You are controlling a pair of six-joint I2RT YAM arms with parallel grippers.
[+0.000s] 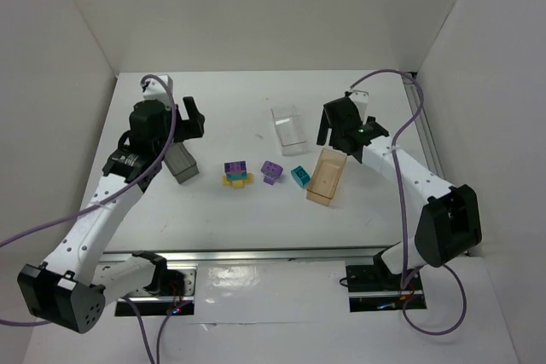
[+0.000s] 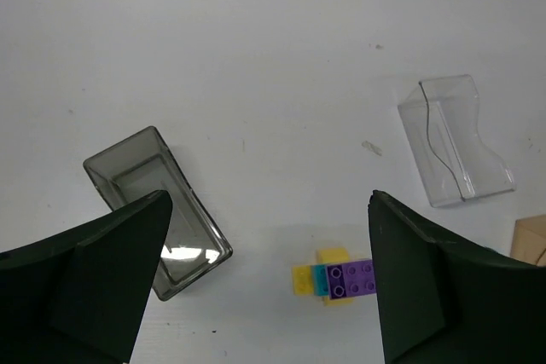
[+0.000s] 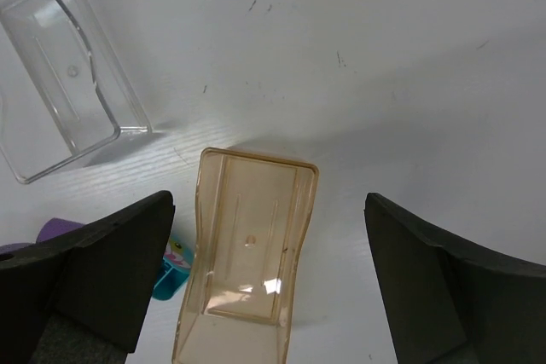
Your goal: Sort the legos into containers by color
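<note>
Top external view is showing you a sort not yet started. Nearest you, the legos (image 1: 237, 175) are lying loose on the tabletop (image 1: 256, 219) in a short row: a purple-yellow-teal cluster, a purple brick (image 1: 271, 171), and a teal brick (image 1: 299, 176) just beside the tan bin (image 1: 327, 178). The dark grey bin (image 1: 181, 164) is sitting to their left. Beyond, the left gripper (image 1: 194, 118) and right gripper (image 1: 333, 135) are hovering, jaws spread, gripping nothing. Farthest, the clear bin (image 1: 290, 127) is standing. All three bins are looking empty, so every brick is waiting.
</note>
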